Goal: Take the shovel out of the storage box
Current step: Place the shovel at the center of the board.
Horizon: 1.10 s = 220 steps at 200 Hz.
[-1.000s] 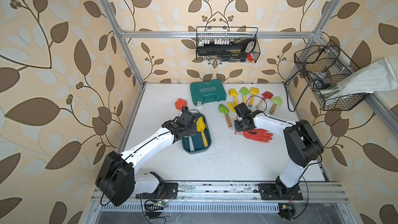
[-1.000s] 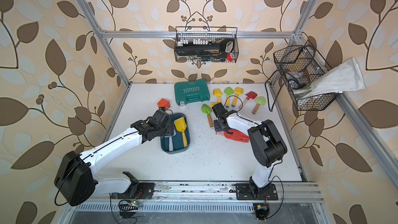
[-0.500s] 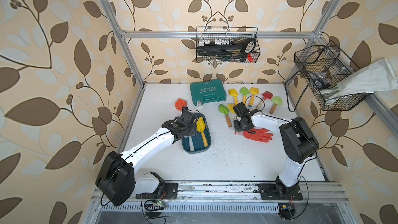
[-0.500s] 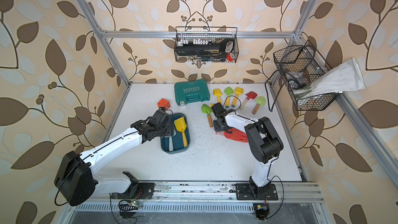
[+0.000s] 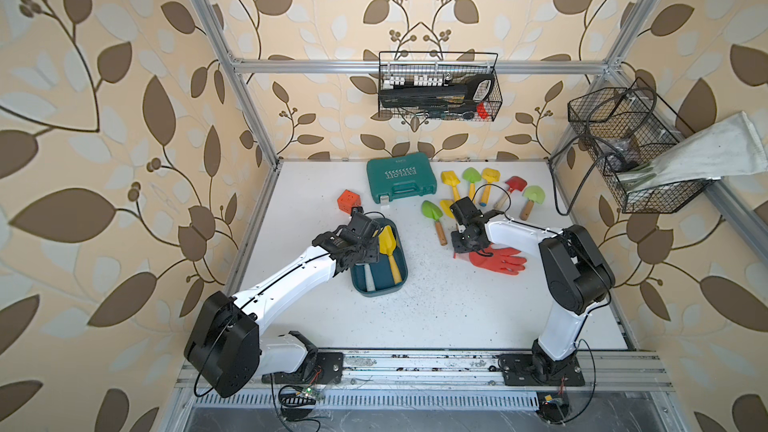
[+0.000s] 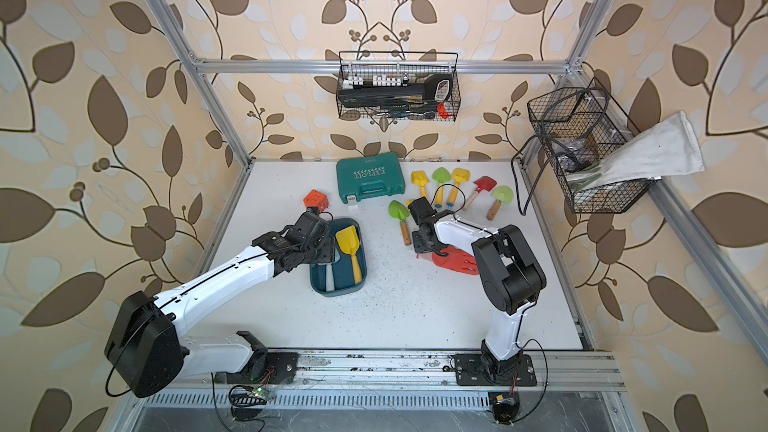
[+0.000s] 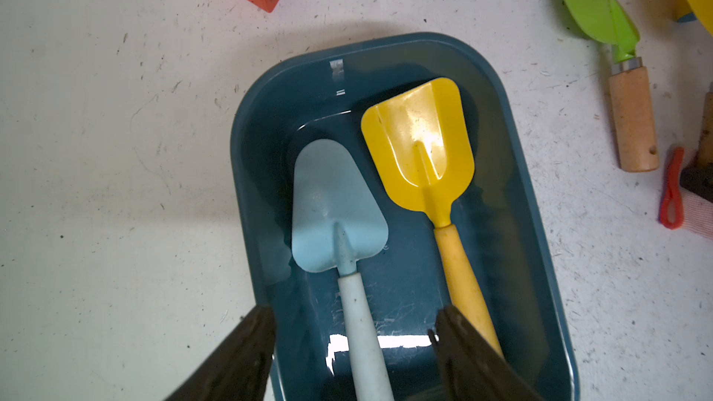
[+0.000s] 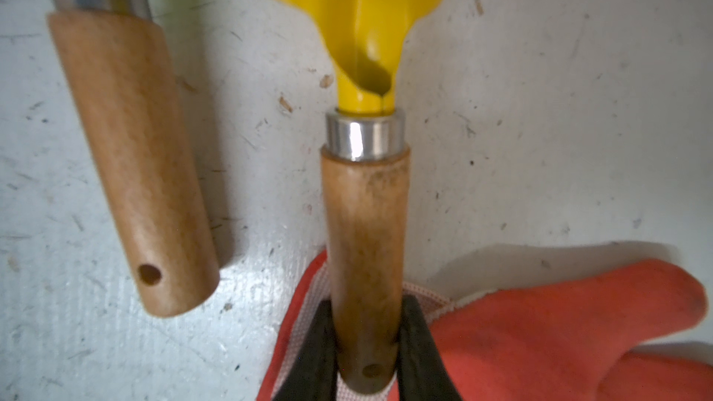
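Speckled counter (image 5: 436,305): right claw (image 8: 368,325) grips wooden-handled shovel (image 8: 364,206) outside the storage box (image 7: 532,225); left claw (image 7: 353,314), open, hovers over blue shovel (image 7: 335,202) and yellow shovel (image 7: 420,144), still inside.

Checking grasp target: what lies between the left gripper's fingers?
The handle of the pale blue shovel, touching neither finger, in the storage box; the left gripper is open. The left wrist view shows it.
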Motion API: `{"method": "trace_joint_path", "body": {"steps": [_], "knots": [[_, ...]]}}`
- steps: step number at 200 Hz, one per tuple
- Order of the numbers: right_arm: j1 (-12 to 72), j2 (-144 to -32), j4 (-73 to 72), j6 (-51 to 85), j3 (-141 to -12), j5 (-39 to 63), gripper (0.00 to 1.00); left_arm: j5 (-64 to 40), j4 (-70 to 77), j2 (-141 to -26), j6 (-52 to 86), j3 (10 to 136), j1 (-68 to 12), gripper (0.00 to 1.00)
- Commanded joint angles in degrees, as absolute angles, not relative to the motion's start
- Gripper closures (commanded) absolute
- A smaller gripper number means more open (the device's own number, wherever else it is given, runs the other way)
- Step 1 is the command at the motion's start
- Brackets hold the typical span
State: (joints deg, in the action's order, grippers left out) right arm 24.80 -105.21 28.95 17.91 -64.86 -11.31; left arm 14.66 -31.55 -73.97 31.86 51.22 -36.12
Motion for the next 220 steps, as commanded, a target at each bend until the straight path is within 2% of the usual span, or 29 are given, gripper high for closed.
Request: {"method": "trace_joint_path", "body": {"steps": [1,82,174,220], "knots": [[24.5,-106.4,29.4,17.9,-66.7,-11.3,0.88,14.2,-31.6,-73.5,32.3,53.1,-36.5,0.30],[24.4,-106.5,29.3,17.9,-66.8,-11.0,0.84,14.2,-31.6,-73.6,32.3,53.1,-36.5,0.30],[24.4,-106.2,29.2,17.9,-66.7,-11.1,0.74,14.2,-31.6,-73.6,32.2,53.1,-36.5,0.30],[24.4,-105.8,29.0,17.9,-66.5,-11.1,0.74,14.2,-31.6,-73.5,32.3,53.1,-36.5,0.30]]}}
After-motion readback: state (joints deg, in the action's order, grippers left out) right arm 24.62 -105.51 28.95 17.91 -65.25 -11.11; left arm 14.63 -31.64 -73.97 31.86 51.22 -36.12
